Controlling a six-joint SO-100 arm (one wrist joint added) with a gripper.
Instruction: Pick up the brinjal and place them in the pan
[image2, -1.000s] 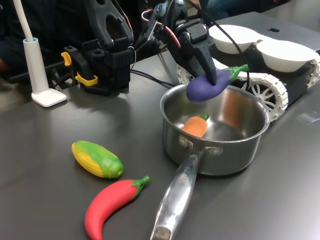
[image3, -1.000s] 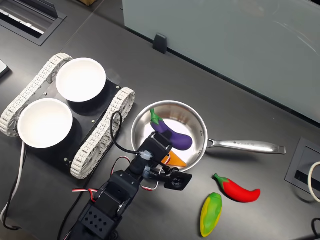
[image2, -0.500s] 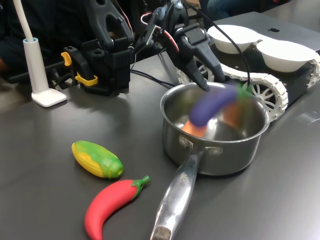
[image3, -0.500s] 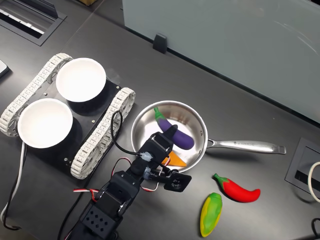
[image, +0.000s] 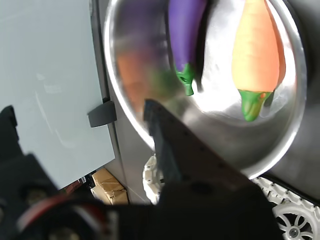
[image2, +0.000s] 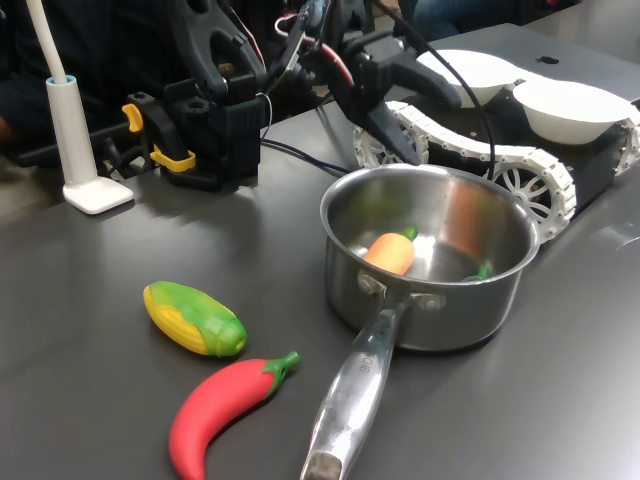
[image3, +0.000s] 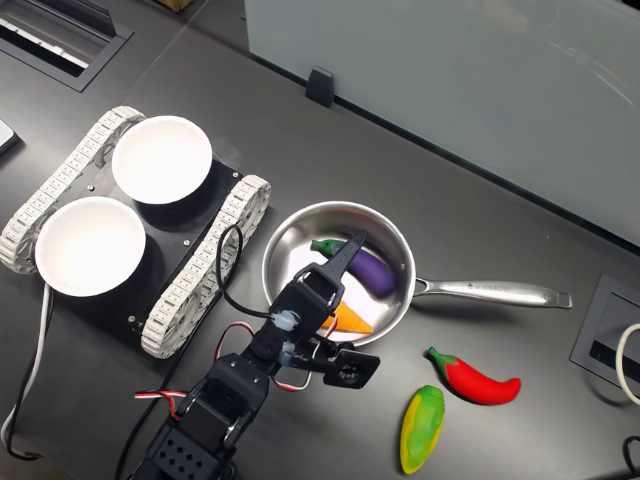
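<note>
In the second exterior view, your pincer hangs spread and empty over the pan. The brinjal lies inside, beside a toy carrot, so I judge the placing done. You can lift away.

Three cameras, one tabletop.
The first exterior view sits low at table height, looking across with the pan near centre and the arm's base at 11 o'clock. The second exterior view looks straight down from high up (the arm enters from 7 o'clock). The wrist view peers closely into the pan. All three share the pan and the carrot inside.
</note>
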